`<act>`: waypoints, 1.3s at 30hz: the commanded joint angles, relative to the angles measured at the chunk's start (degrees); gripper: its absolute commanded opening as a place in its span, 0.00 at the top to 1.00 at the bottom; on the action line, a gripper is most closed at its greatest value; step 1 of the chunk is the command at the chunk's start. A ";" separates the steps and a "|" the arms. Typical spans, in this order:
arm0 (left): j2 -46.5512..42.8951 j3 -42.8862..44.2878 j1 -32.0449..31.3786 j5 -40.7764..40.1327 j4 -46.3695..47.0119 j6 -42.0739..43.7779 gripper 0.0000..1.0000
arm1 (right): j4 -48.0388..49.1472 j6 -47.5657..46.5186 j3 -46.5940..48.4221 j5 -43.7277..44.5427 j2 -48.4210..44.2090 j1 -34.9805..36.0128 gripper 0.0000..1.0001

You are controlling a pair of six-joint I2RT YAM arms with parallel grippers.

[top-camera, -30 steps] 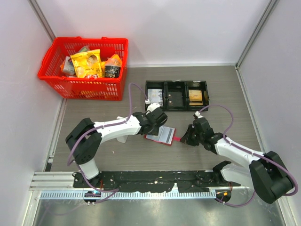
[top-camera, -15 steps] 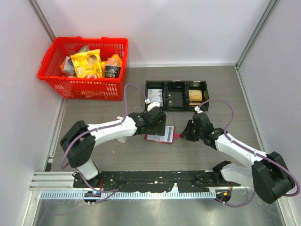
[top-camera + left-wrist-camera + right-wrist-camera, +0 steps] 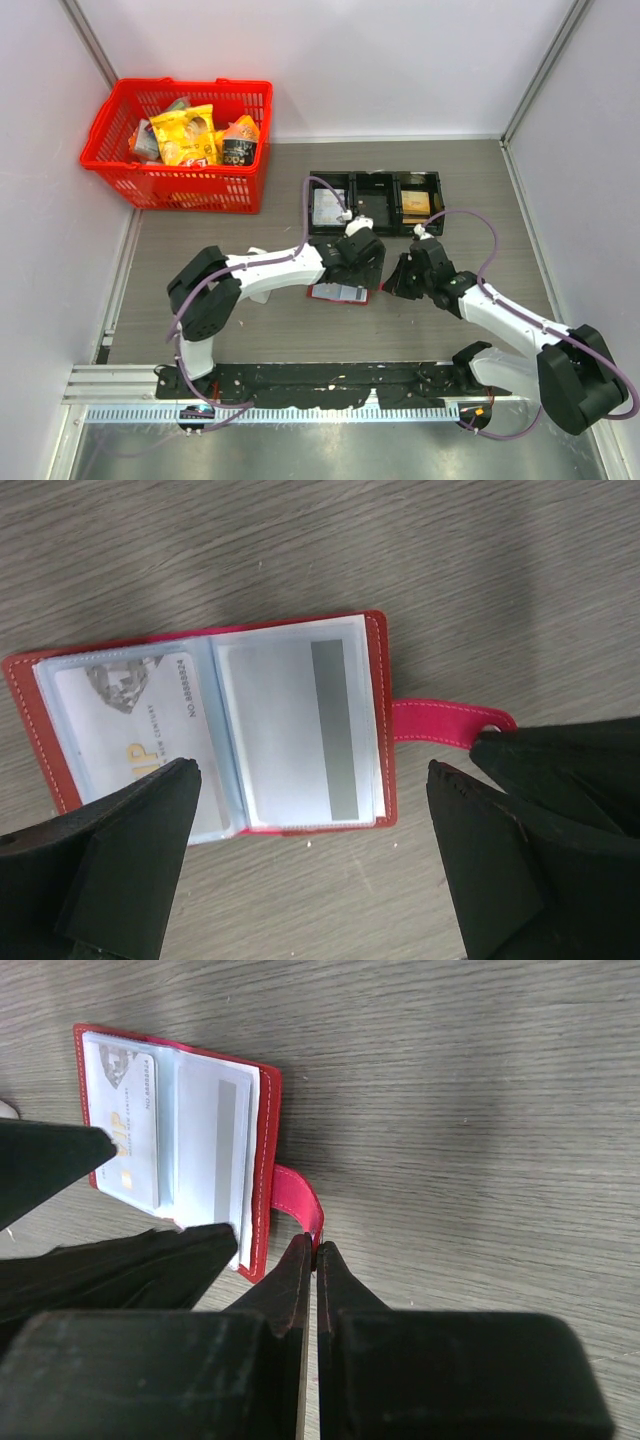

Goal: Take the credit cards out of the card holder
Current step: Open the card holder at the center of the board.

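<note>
Card holder (image 3: 210,730) lies between wide left jaws.

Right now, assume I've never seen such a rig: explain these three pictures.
Two robot arms are bolted at the near edge of the table. One picture looks down from above; the other two come from a camera on each wrist, so the black shapes at the bottom are that arm's own fingers. On the table lies a red card holder, spread open, with credit cards in its clear sleeves. The right claw is shut, pinching the holder's red tab. The left claw hangs open over the holder, holding nothing. Farther back sit a red basket of snack packs and a black tray.
</note>
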 commanded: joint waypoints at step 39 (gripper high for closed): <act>-4.33 -3.56 3.28 -8.58 -3.20 1.89 0.43 | -1.42 -3.17 1.62 2.07 -1.41 -0.22 0.91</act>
